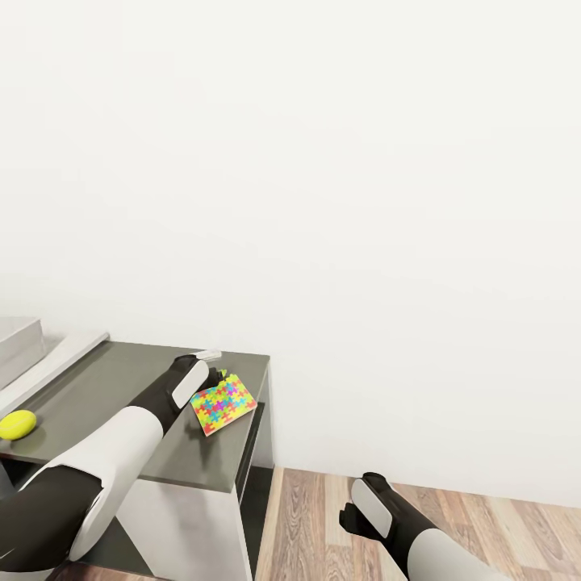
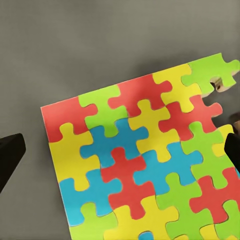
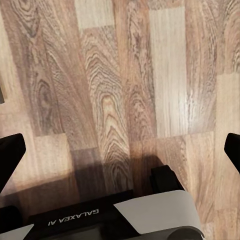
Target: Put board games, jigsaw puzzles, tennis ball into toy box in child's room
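One jigsaw puzzle (image 2: 145, 160) lies flat on the dark table (image 1: 121, 387) near its right edge, directly under the left pincer (image 2: 120, 150), whose fingers are spread wide. The tennis ball (image 1: 18, 424) rests far left.

Plain white wall (image 1: 323, 161), wood-plank floor (image 1: 452, 500), dark grey cabinet top (image 1: 121, 387) w/ open shelf.
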Available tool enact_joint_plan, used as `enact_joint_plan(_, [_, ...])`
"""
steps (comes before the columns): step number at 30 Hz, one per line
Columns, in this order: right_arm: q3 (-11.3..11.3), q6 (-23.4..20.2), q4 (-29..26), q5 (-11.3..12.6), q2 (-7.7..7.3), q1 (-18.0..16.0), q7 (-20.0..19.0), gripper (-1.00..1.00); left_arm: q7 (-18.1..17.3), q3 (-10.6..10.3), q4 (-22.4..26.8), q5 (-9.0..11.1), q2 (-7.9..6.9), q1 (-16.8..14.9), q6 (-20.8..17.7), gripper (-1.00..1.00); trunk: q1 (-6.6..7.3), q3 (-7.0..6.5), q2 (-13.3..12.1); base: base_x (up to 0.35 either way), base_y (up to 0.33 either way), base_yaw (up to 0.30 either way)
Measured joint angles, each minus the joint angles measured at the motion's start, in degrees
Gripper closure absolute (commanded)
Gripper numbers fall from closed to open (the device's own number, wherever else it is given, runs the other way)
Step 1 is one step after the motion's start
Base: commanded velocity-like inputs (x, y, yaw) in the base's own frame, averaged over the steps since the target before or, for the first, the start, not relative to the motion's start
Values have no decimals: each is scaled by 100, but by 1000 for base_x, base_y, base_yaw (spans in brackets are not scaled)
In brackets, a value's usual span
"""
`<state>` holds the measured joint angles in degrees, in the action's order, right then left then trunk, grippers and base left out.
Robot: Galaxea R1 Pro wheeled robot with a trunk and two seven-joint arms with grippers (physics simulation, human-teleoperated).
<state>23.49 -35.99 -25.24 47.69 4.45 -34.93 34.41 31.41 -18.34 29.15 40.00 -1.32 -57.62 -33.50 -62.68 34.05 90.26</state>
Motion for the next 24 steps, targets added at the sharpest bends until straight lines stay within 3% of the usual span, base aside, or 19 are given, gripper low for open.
enact_joint_plan(24, [-2,0,0,0,-1,0,0,-100,-9,0,0,8,0,0,-12,-100,0,0,0,0,-40,0])
